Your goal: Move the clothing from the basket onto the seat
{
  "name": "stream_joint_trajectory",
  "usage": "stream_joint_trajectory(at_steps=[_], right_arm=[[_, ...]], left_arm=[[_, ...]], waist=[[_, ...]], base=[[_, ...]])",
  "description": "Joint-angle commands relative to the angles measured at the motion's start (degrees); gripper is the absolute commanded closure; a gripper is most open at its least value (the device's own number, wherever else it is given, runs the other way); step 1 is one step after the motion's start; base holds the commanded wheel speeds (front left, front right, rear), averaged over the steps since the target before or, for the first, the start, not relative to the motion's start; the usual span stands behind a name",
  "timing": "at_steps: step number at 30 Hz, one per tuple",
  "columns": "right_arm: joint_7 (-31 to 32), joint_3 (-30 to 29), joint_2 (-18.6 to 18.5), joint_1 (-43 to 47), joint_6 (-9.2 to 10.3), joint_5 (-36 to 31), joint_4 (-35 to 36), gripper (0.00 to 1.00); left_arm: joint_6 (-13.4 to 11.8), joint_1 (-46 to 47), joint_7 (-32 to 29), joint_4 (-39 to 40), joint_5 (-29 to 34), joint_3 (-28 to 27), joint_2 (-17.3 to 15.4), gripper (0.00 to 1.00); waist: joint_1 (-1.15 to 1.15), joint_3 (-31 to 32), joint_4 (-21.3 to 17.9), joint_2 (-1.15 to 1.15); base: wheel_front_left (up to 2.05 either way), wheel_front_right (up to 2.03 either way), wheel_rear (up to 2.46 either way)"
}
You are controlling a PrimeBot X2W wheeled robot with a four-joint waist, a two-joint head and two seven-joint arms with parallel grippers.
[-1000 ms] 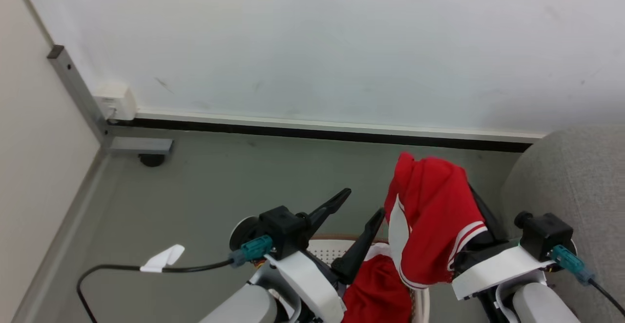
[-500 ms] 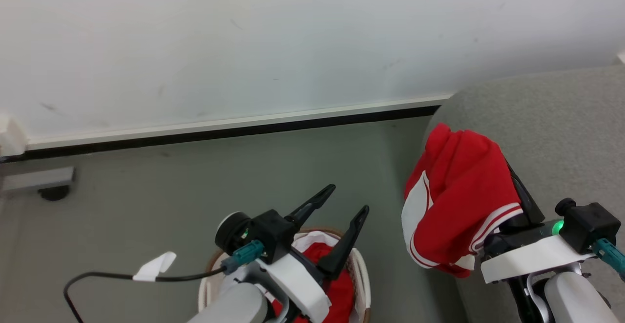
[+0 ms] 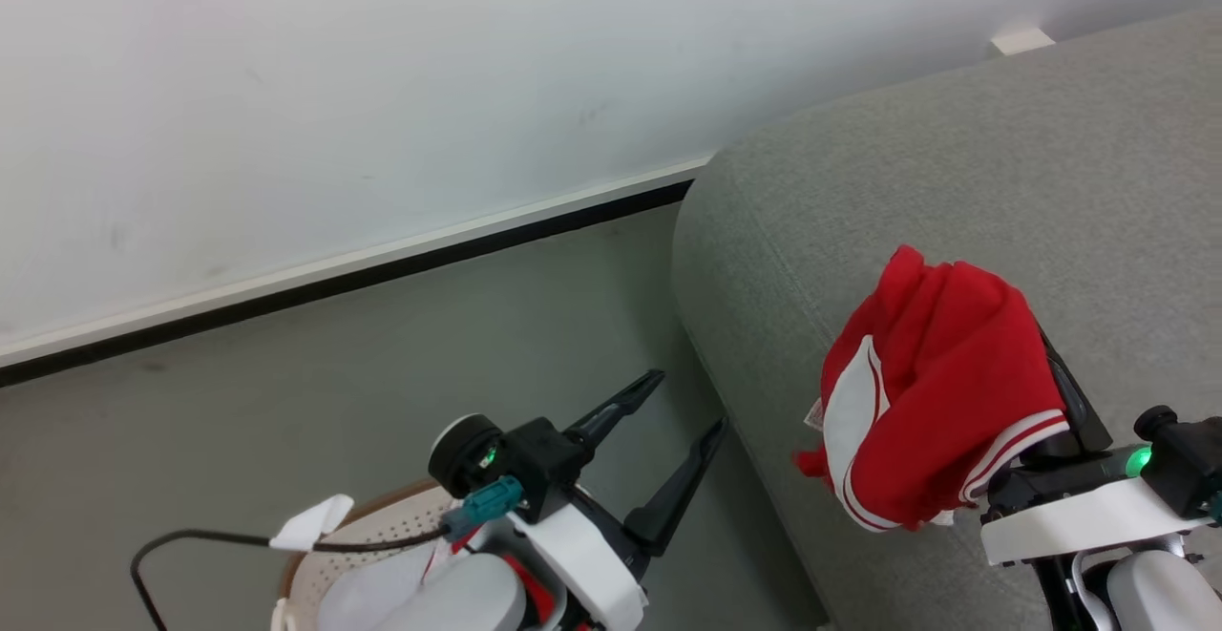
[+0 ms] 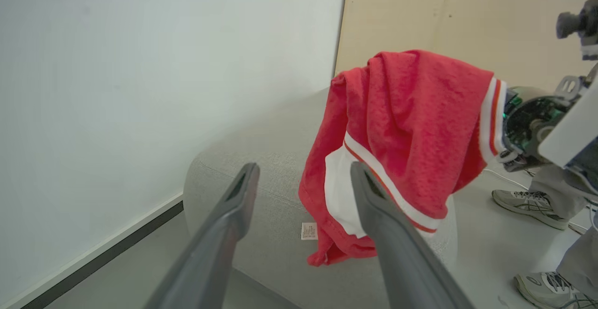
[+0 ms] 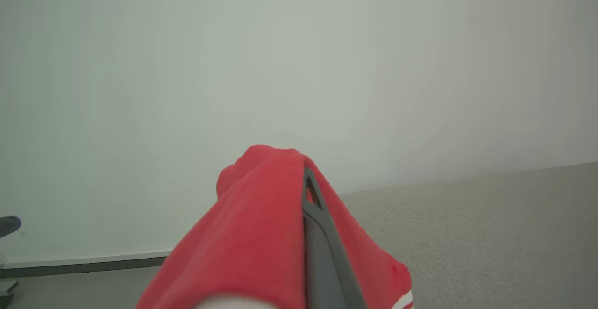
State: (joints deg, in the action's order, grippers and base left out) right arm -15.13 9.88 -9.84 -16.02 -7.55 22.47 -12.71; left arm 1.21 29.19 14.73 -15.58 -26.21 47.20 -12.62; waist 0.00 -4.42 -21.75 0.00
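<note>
right tool (image 5: 308,192) pinches bright red white-trimmed garment (image 3: 940,373) over light grey woven sofa (image 3: 907,163); left tool (image 3: 685,402) spread. left wrist view adds someone's sneakers (image 4: 530,202); white perforated basket (image 3: 382,531) half-hidden.

Bright, even, diffuse illumination; shadows faint and soft. Soft bright red sportswear garment (image 5: 252,253) defocused nearest the wrist, sharper toward the fingertip (image 5: 309,183). Long dark fingers (image 4: 219,243) of left gripper (image 4: 301,171) blurred at the base.
</note>
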Motion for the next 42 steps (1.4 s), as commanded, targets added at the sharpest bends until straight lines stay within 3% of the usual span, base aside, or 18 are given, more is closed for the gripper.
stream_joint_trajectory(at_steps=[1,11,21,31,42], right_arm=[[0.0,-0.5,-0.4,0.9,0.12,-0.5,0.7,1.00],[0.2,-1.3,-0.5,1.1,0.12,-0.3,1.4,1.00],[1.1,-1.9,-3.0,-3.0,0.12,-0.8,1.3,1.00],[3.0,-5.9,-9.9,-14.2,0.12,1.3,-1.7,1.00],[5.5,-9.6,-21.0,-29.8,0.12,3.2,-11.1,1.00]], left_arm=[[0.0,-0.1,0.3,-0.4,0.7,-0.2,0.0,0.00],[0.6,-0.1,0.4,-0.7,2.7,-1.2,0.9,0.00],[1.7,0.4,0.4,-1.3,4.0,-1.7,1.0,0.00],[2.6,3.6,0.2,-0.9,5.3,-1.6,-0.1,0.00],[2.8,7.9,-0.9,1.3,6.8,-1.5,-2.0,0.00]], waist=[[0.00,-0.3,-1.9,0.00],[0.00,-0.7,-3.1,0.00],[0.00,-2.9,-0.5,0.00],[0.00,-10.2,4.2,0.00],[0.00,-21.2,9.6,0.00]], base=[[0.00,0.00,0.00],[0.00,0.00,0.00],[0.00,0.00,0.00],[0.00,0.00,0.00],[0.00,0.00,0.00]])
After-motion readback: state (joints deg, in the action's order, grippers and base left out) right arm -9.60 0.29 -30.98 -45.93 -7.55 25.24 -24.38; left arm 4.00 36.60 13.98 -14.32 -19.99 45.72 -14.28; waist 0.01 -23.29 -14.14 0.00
